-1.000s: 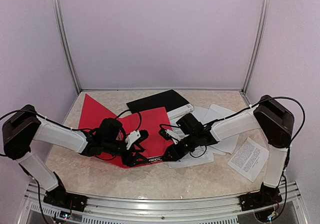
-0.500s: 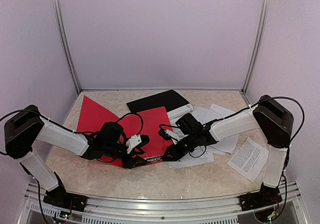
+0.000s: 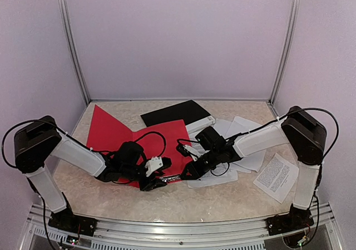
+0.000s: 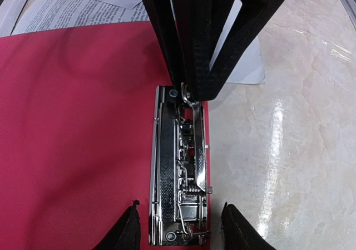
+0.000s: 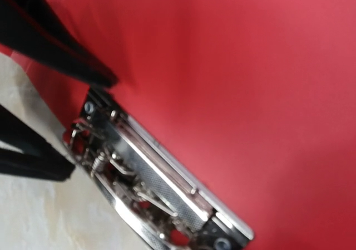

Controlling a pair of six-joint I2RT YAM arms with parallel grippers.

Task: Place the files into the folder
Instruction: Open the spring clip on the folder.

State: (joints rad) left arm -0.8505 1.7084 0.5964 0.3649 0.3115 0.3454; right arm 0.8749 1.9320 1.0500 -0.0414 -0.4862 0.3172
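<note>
The red folder point(image 3: 161, 138) lies open on the table, with a metal clip point(image 4: 181, 166) along its near right edge. My left gripper point(image 4: 183, 230) is open, and its fingertips straddle the near end of the clip without touching it; it also shows in the top view point(image 3: 157, 179). My right gripper point(image 3: 192, 171) is low over the clip's other end, and its black tip point(image 4: 189, 86) touches the clip's lever. Its own fingers are out of the right wrist view, which shows my left gripper's fingers, the clip point(image 5: 150, 194) and the red cover. The files point(image 3: 242, 144) lie loose to the right of the folder.
One printed sheet point(image 3: 276, 176) lies apart at the right, near the right arm's base. A black folder point(image 3: 177, 113) lies behind the red one. The enclosure walls close in the back and sides.
My left gripper has moved down, until its fingers straddle the clip. The right arm has stayed in place.
</note>
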